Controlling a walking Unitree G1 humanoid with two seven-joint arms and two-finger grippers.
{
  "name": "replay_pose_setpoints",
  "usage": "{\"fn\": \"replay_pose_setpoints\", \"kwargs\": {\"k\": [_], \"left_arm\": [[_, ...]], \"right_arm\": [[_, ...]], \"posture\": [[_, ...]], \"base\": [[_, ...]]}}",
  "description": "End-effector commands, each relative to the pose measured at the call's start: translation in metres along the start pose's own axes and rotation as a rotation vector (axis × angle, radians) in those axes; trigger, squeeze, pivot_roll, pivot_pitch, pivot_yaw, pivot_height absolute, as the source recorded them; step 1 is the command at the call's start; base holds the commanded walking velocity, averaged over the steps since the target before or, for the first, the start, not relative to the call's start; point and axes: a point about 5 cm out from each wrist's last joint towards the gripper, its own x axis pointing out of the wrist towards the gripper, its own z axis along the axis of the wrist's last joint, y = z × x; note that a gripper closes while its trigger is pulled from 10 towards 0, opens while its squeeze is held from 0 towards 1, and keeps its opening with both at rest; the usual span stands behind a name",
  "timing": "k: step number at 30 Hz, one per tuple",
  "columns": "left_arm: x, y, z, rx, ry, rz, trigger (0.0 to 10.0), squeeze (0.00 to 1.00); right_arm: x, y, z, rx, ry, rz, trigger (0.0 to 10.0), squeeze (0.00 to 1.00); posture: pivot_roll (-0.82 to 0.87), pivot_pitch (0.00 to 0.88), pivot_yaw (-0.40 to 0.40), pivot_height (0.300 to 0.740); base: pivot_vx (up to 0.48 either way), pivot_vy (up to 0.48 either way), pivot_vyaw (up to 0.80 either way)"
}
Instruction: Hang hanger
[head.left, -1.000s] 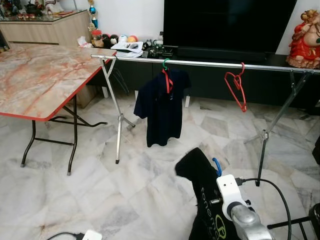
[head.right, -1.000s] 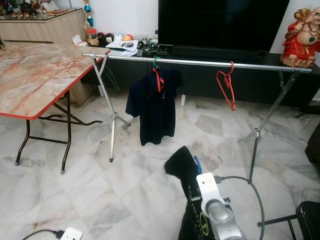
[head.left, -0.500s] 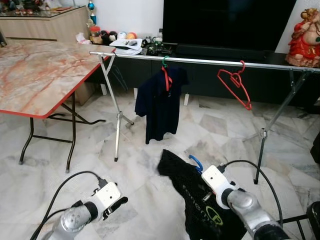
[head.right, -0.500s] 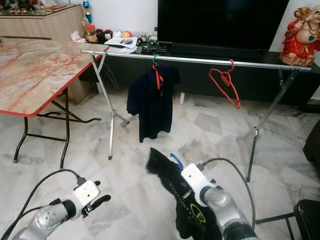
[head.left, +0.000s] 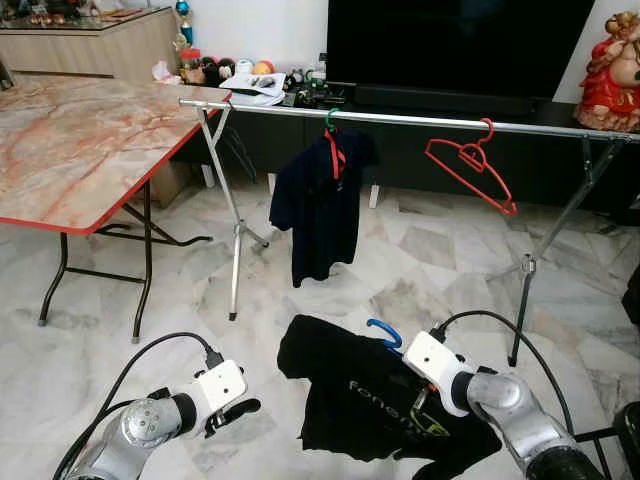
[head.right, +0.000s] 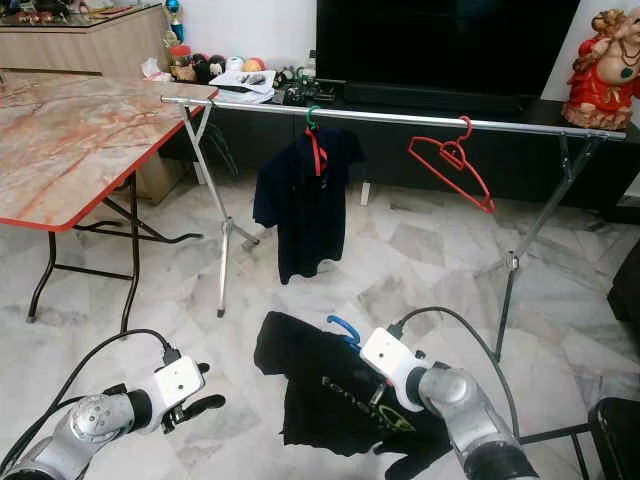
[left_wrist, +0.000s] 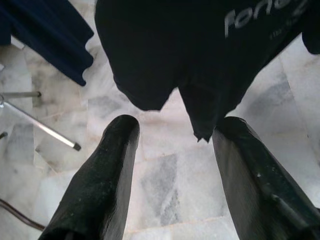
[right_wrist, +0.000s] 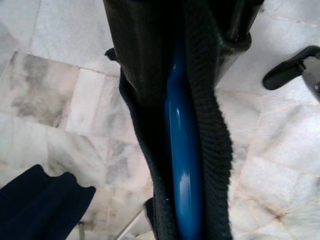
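Near and low, the right gripper (right_wrist: 175, 100) is clenched on the blue hanger (head.left: 384, 331) carrying a black shirt (head.left: 345, 395), short of the far rail (head.left: 420, 119), while the left gripper (left_wrist: 172, 175) at near left has its 2 fingers (left_wrist: 102, 175) spread, grasping nothing.

A: Premises?

B: Home, living room. Marble floor (head.left: 120, 300); large black television (head.left: 460, 45) on a low dark console (head.left: 420, 150); red seated figurine (head.left: 612, 75).

A: Further items?

B: Folding table, marbled tabletop (head.left: 80, 140); wooden sideboard (head.left: 100, 50); metal clothes rail (head.left: 400, 118) carrying a navy shirt (head.left: 322, 210).
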Motion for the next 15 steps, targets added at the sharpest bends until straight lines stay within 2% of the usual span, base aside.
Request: {"fn": "replay_pose_setpoints", "kwargs": {"k": [1, 15], "left_arm": [[-0.0003, -0.0031, -0.0003, -0.012, 0.009, -0.019, 10.0, 0.0], [-0.0038, 0.0013, 0.002, -0.035, 0.01, -0.037, 10.0, 0.0]], "right_arm": [[-0.0031, -0.0044, 0.0078, -0.019, -0.037, -0.007, 10.0, 0.0], [-0.0041, -0.0005, 0.0114, 0.001, -0.071, 0.042, 10.0, 0.0]], "posture": [[0.13, 0.047, 0.002, 0.74], [0.14, 0.031, 0.002, 0.74]], "base": [[0.0, 0.0, 0.0], [0.0, 0.0, 0.0]]}}
